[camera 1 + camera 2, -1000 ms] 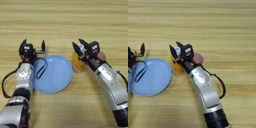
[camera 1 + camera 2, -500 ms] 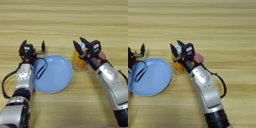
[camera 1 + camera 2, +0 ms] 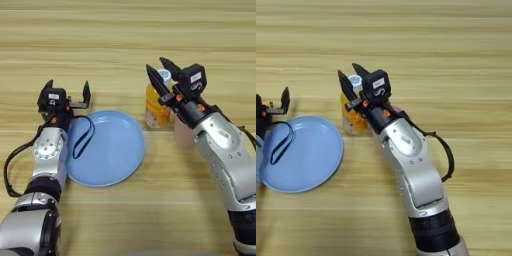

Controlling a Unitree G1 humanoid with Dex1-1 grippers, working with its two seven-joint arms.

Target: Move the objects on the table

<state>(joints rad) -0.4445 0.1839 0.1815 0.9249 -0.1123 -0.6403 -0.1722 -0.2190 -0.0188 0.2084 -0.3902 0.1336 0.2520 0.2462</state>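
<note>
While the left gripper (image 3: 67,96) stays parked at the blue plate's (image 3: 112,160) left rim, its two fingers spread wide and holding nothing, the right gripper (image 3: 160,76) has risen compared with a second ago. In the left eye view its black fingers stand on either side of the white cap (image 3: 165,75) of the orange juice bottle (image 3: 156,109); they bracket the cap and are closed on it. The bottle also shows higher than before, near the table's middle and just right of the plate. It was lifted, not slid. It stands upright, long axis vertical and cap uppermost. The pink cup (image 3: 181,134) is mostly hidden behind the right forearm. A black wrist loop (image 3: 82,137) lies on the plate's left part, but its tape measure is hidden.

In the right eye view the same gripper (image 3: 354,79) straddles the cap, with the bottle's body (image 3: 353,120) clear below the fingertips. Only one finger of the left gripper (image 3: 276,102) shows clearly at the left edge. I judge the bottle to be the thing in hand, with the grasp closed.
</note>
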